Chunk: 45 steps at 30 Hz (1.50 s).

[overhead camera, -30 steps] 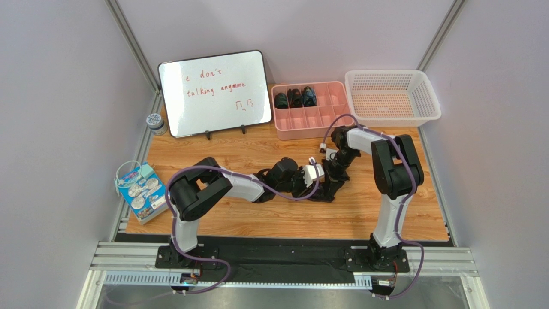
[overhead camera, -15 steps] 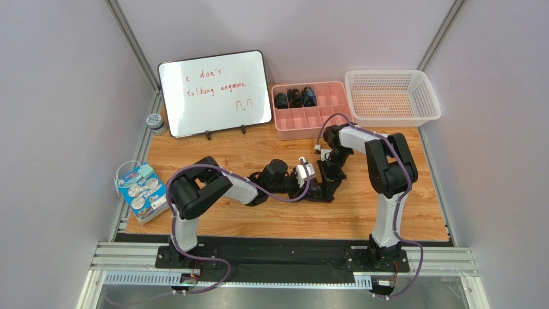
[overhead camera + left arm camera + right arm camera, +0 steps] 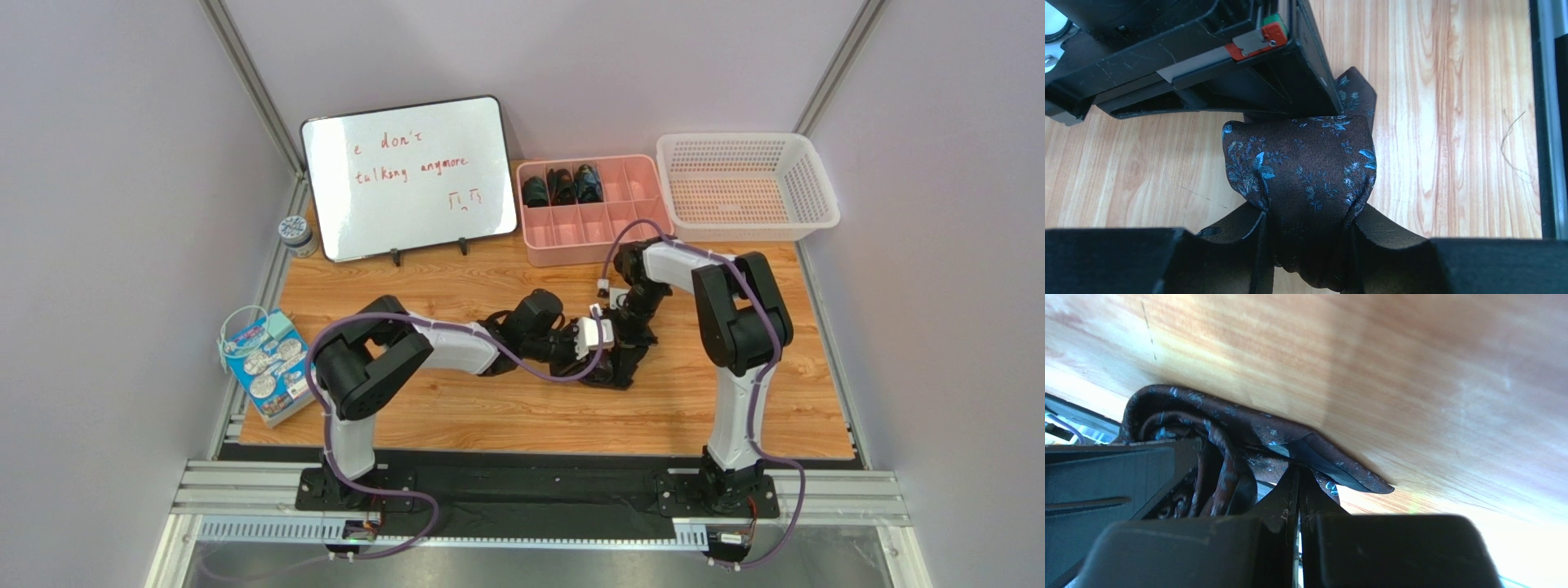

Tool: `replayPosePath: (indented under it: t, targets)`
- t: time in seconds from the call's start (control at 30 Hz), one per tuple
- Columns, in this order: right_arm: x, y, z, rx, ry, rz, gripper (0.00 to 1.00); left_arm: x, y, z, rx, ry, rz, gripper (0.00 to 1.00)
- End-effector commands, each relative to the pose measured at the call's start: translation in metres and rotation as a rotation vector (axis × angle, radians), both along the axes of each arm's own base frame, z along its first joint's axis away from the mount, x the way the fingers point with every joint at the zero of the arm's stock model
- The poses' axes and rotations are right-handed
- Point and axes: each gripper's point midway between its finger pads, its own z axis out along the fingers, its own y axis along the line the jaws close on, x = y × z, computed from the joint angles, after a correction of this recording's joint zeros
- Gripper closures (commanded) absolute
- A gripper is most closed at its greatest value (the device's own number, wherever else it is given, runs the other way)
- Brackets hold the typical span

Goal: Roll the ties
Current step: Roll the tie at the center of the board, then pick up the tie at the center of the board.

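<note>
On the wooden tabletop point(image 3: 491, 417), near its centre, the dark blue-flowered fabric tie point(image 3: 1309, 165) is clamped as a half-made roll by the left gripper point(image 3: 1309, 236). Its loose end is pinched by the tightly closed right gripper point(image 3: 1298, 481). Since a second ago the right arm is drawn slightly leftward, so the winding is judged unfinished.

We see bright, even light from above on the light wooden tabletop point(image 3: 491, 417), with only faint, soft shadows. The left wrist view shows the dark blue-flowered fabric tie point(image 3: 1303, 165) sharp. In the right wrist view the wood blurs and washes out at lower right, and the black right end effector point(image 3: 1298, 505) is out of focus.
</note>
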Motion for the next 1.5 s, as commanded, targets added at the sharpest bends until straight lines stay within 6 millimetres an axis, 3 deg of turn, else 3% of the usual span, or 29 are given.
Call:
replayPosePath:
  t: [0.0,0.07,0.17,0.23,0.27,0.3,0.4,0.6,0.8,0.93,1.3,1.47]
  targets:
    - [0.016,-0.016,-0.015,-0.019,-0.131,0.025,0.98,-0.009,0.029,-0.035,0.224,0.043,-0.040,1.00]
    - [0.022,-0.015,0.001,0.036,-0.165,-0.017,0.94,-0.009,0.036,-0.043,0.272,0.050,-0.042,1.00]
    - [0.035,-0.014,0.027,0.158,-0.201,-0.079,0.75,-0.013,0.043,-0.055,0.339,0.049,-0.062,1.00]
    - [0.042,-0.011,0.045,0.242,-0.207,-0.123,0.68,-0.014,0.046,-0.065,0.392,0.056,-0.069,1.00]
    - [0.047,-0.014,0.051,0.263,-0.221,-0.151,0.57,-0.013,0.046,-0.067,0.409,0.051,-0.068,1.00]
    - [0.048,-0.015,0.055,0.276,-0.221,-0.163,0.52,-0.013,0.048,-0.069,0.419,0.056,-0.070,1.00]
    - [0.047,-0.017,0.053,0.279,-0.226,-0.172,0.28,-0.013,0.047,-0.071,0.438,0.049,-0.073,1.00]
    - [0.040,-0.010,0.027,0.321,-0.195,-0.234,0.00,-0.016,0.047,-0.075,0.449,0.066,-0.071,1.00]
    - [0.040,0.005,0.006,0.424,-0.199,-0.305,0.00,-0.018,0.047,-0.078,0.453,0.083,-0.067,1.00]
    - [0.041,0.016,0.009,0.508,-0.215,-0.326,0.00,-0.019,0.048,-0.079,0.455,0.088,-0.071,1.00]
    - [0.043,0.032,0.055,0.692,-0.317,-0.327,0.00,-0.020,0.045,-0.082,0.455,0.104,-0.077,1.00]
    - [0.039,0.036,0.059,0.705,-0.299,-0.324,0.00,-0.020,0.045,-0.081,0.456,0.107,-0.074,1.00]
